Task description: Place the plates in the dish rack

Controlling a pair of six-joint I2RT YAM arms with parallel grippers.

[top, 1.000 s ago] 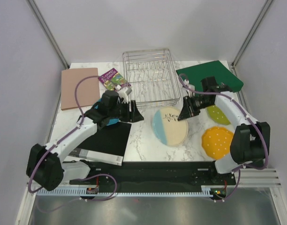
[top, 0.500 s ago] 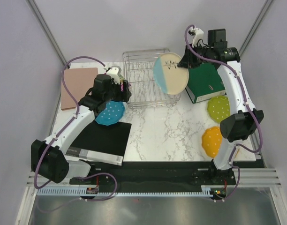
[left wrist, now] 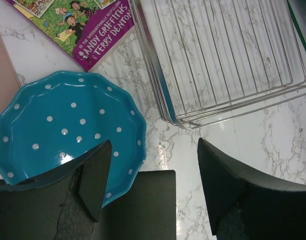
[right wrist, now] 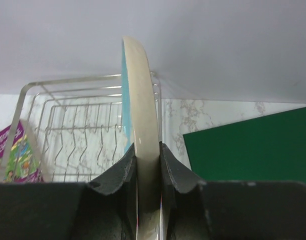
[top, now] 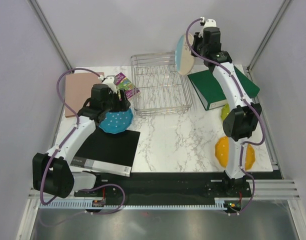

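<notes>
The silver wire dish rack (top: 160, 85) stands at the back middle with no plates in it. My right gripper (top: 192, 50) is shut on the rim of the cream-and-light-blue plate (top: 182, 54) and holds it upright, high above the rack's back right corner. In the right wrist view the plate (right wrist: 140, 120) stands edge-on between the fingers, above the rack (right wrist: 83, 130). The blue dotted plate (top: 116, 121) lies left of the rack, overlapping a black mat. My left gripper (top: 119, 103) hovers over it, open and empty (left wrist: 150, 185). The green plate (top: 225, 113) and the orange plate (top: 222, 150) are partly hidden by the right arm.
A purple book (top: 122, 84) and a pink board (top: 83, 92) lie left of the rack. A green binder (top: 218, 85) lies to its right. The black mat (top: 110, 147) lies front left, over a white box.
My right arm has lifted the cream-and-blue plate higher, swung it back and turned it edge-on above the rack's corner. My left arm has drawn slightly left over the blue plate.
</notes>
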